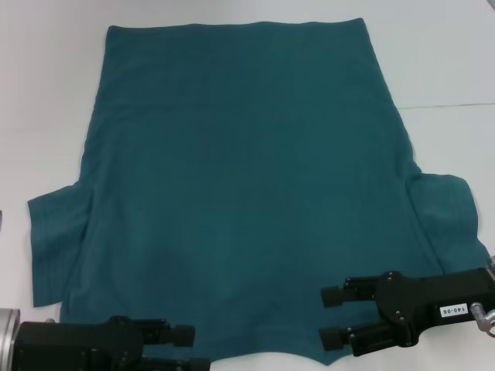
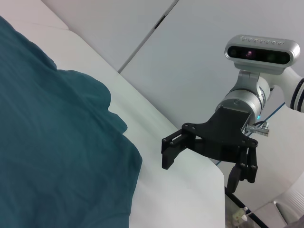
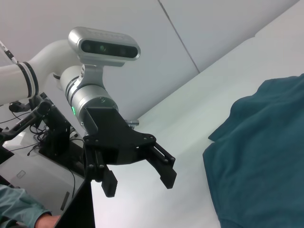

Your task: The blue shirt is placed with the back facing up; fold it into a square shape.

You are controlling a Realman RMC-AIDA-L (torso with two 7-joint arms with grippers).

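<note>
The blue shirt (image 1: 247, 178) lies spread flat on the white table (image 1: 448, 62), with its straight hem at the far side and one short sleeve out to each side. My left gripper (image 1: 192, 349) is open and empty over the shirt's near left edge. My right gripper (image 1: 331, 315) is open and empty over the shirt's near right part, fingers pointing left. The left wrist view shows the shirt (image 2: 52, 156) and the right gripper (image 2: 202, 166) beyond it. The right wrist view shows the shirt (image 3: 266, 156) and the left gripper (image 3: 137, 179).
A seam (image 1: 448, 106) runs across the table at the right. The table's near edge (image 2: 223, 190) lies close under the grippers. Beyond that edge on the left side are dark equipment with cables (image 3: 42, 128) and a person's sleeve (image 3: 19, 209).
</note>
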